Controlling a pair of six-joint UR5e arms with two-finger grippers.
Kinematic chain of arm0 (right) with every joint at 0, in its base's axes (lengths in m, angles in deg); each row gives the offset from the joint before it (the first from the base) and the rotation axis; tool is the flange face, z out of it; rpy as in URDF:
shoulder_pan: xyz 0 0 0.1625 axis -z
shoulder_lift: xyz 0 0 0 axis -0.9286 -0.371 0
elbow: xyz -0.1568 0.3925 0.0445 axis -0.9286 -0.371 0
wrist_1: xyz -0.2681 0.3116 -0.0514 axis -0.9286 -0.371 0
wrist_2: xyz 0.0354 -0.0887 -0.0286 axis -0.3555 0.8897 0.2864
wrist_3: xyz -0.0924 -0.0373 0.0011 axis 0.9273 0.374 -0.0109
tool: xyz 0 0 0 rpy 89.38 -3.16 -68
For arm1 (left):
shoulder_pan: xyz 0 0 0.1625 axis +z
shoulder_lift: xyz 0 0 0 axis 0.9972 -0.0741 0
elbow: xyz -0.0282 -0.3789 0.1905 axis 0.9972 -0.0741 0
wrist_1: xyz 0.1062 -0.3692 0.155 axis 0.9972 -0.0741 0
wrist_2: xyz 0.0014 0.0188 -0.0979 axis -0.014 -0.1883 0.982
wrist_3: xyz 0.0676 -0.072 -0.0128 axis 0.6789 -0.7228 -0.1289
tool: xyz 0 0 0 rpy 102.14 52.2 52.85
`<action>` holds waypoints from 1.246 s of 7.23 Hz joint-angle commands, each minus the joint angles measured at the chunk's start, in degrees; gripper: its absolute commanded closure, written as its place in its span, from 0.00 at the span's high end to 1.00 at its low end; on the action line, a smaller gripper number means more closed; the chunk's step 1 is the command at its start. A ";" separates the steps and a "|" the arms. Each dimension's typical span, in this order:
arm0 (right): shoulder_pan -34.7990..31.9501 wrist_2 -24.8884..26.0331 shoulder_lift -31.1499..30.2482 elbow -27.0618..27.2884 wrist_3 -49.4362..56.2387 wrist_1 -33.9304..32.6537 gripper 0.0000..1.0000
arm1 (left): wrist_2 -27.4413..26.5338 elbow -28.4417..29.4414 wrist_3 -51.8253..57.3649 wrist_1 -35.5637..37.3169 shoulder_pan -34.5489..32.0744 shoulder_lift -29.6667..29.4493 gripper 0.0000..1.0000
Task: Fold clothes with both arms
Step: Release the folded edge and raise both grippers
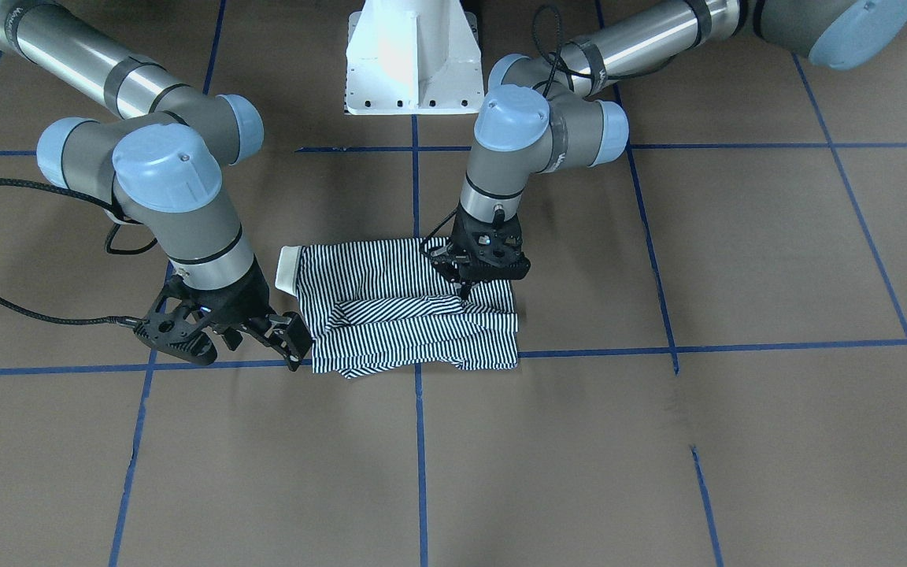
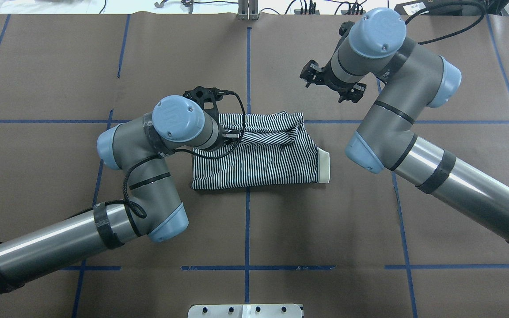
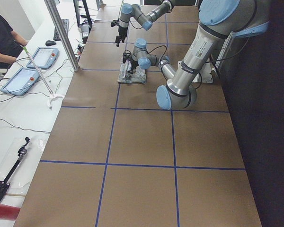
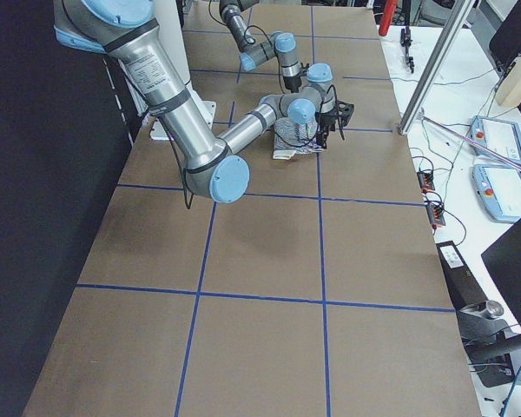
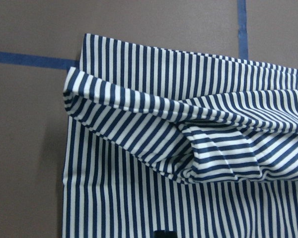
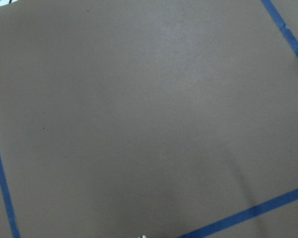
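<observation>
The polo shirt (image 2: 259,159) lies folded into a compact rectangle at the middle of the table (image 2: 325,229). It lies across the centre blue tape line (image 2: 247,221), and its edge farthest from the robot runs along a cross line. The cream collar (image 2: 324,164) protrudes at the end on the robot's right. Along the far edge the upper layer is doubled over and stands up in a loose, puffed ridge, while the portion nearer the robot lies flat. The left gripper (image 1: 465,293) points straight down over the shirt's left half. Its jaws are drawn narrow, and the tips meet the cloth at the end of the ridge. The pictures do not show whether any fabric is pinched between them. The left wrist view is filled with striped cloth and the raised fold. The left arm (image 2: 148,176) reaches in from the robot's side with its elbow bent beside the shirt's left end. The right gripper (image 1: 260,346) is off the garment, beyond the far corner at the collar end. Its jaws are spread and hold nothing, and its wrist view shows only bare brown surface and tape. The right arm (image 2: 413,145) angles in past the collar.
</observation>
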 commanded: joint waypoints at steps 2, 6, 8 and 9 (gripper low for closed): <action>-0.13 -0.64 -2.46 2.10 -0.13 0.04 1.00 | 1.59 13.40 7.66 -6.37 -10.02 -6.98 0.00; 5.11 -0.73 -3.95 10.93 -7.91 -0.75 0.97 | 9.66 4.10 8.91 -6.82 -13.91 -0.47 0.00; 13.28 -0.02 -3.52 13.08 -11.20 -0.67 0.01 | 14.85 -4.55 15.21 -6.73 -19.17 7.82 0.00; 14.89 1.89 -2.12 10.99 -10.77 -0.40 0.00 | 15.05 -5.54 15.50 -6.73 -20.15 9.24 0.00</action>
